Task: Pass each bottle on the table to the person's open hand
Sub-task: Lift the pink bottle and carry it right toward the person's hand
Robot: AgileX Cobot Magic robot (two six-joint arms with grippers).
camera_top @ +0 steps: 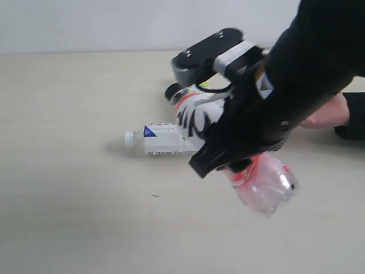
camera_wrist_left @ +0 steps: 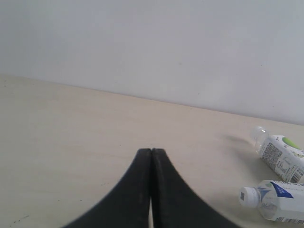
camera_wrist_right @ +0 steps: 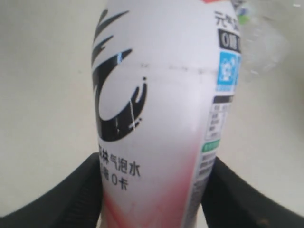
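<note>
My right gripper (camera_top: 236, 157) is shut on the pink-labelled bottle (camera_top: 265, 182) and holds it tilted above the table (camera_top: 68, 171), its black cap (camera_top: 171, 91) pointing to the far side. In the right wrist view this bottle (camera_wrist_right: 156, 109) fills the space between the two black fingers (camera_wrist_right: 71, 194). A blue-labelled, white-capped bottle (camera_top: 159, 140) lies on its side behind it. The left wrist view shows that bottle (camera_wrist_left: 275, 200) and a green-labelled one (camera_wrist_left: 281, 154), both lying flat. My left gripper (camera_wrist_left: 152, 151) is shut and empty. The person's hand (camera_top: 328, 114) rests at the right, mostly hidden by my arm.
The dark sleeve (camera_top: 353, 117) lies along the right edge of the table. A pale wall (camera_top: 114, 23) closes off the far side. The right arm's black wrist housing (camera_top: 208, 54) hangs over the far bottles and hides what lies under it.
</note>
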